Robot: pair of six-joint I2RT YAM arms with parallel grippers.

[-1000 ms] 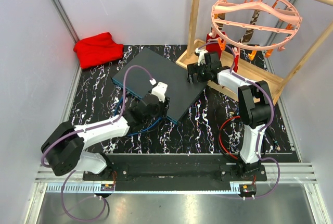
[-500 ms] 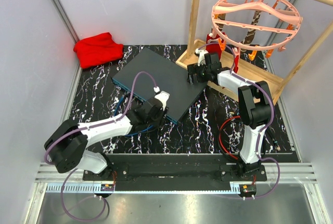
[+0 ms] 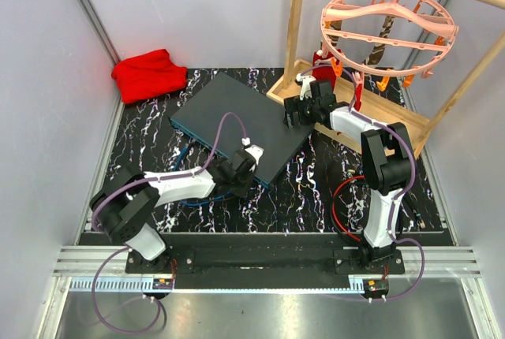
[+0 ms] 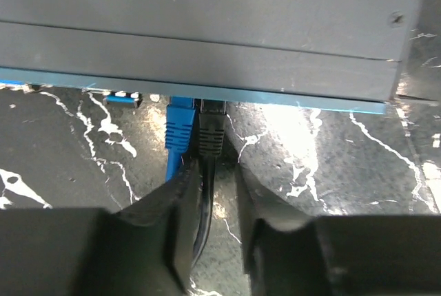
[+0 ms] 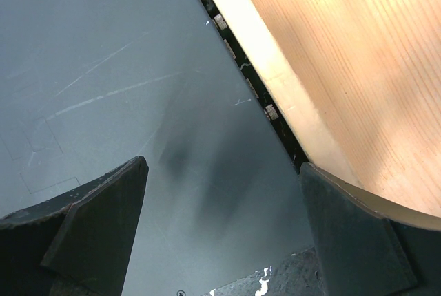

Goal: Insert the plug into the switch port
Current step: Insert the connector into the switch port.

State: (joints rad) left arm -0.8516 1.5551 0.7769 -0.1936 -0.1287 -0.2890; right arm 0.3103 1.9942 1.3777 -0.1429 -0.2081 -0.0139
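While straddling the black cable [image 4: 204,203], left claw [image 4: 214,179] sits narrowly open, poss. touching it.

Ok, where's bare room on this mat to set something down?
Bare mat on the left, between the red cloth, the switch and the left arm; and in the middle, between the switch's near corner and the right arm. Crowded: the switch's front edge, with blue plug, black plug, cables and left gripper.

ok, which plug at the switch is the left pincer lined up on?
The black plug, beside the blue plug: its cable runs between the left pincer's fingers; the blue cable goes outside them.
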